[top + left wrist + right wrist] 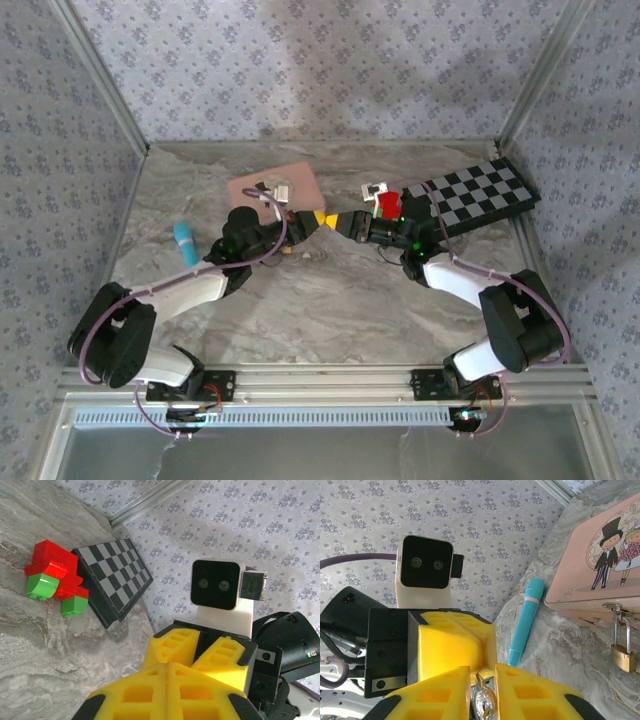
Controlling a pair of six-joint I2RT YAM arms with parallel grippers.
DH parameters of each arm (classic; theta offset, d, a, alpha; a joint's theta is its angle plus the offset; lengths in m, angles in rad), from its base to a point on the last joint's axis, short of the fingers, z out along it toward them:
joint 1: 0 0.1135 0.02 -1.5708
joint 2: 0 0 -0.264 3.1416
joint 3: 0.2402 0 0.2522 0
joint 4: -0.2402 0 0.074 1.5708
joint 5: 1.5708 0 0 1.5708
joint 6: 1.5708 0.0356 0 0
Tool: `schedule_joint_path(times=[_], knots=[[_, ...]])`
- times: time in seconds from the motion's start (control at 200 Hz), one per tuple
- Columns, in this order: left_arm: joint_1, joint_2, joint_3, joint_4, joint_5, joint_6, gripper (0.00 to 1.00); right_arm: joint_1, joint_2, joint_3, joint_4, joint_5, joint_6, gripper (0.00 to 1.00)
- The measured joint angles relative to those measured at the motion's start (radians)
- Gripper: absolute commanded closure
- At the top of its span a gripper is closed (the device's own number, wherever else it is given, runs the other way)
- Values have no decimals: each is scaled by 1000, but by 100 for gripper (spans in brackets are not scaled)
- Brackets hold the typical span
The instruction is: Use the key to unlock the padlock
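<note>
The padlock (623, 657), brass with a silver shackle, was hooked through the metal hasp on the edge of the pink box (592, 575), its body just off the box's side and over the marbled table (570, 645). In the overhead view the pink box (272, 188) sat toward the far middle of the table (330, 290), just beyond my left gripper (318, 219).

The key (483, 700) was nowhere near the lock. It sat as a small silver piece in the narrow gap between the yellow fingers of my right gripper (482, 672), which were opening around it. My left gripper (167, 666) had its own yellow fingers pressed together along one seam. I could not tell whether the key's end reached between them. From above, my two grippers met tip to tip over the middle of the table, the right gripper (343, 222) pointing at the left one, and each wrist camera looked straight at the other.

A teal pen (527, 620) lay on the table beside the pink box, on the left side of the table in the overhead view (186, 242). On the other side a red and green brick stack (52, 575) stood touching the edge of a black and grey checkerboard (112, 580), which lay flat by the far right corner (480, 195).
</note>
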Motion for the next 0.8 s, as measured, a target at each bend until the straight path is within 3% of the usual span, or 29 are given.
schedule_joint_path(times=[0.35,0.555,0.735,0.8], knots=[[0,0,0,-3,-24,2,100,3,-3,-26,29,1,22,60],[0,0,0,-2,-28,2,100,13,-3,-27,43,4,21,59],[0,-11,0,-2,-35,2,100,23,7,-27,66,4,29,69],[0,-18,0,-2,-39,2,100,23,16,-27,76,5,35,79]])
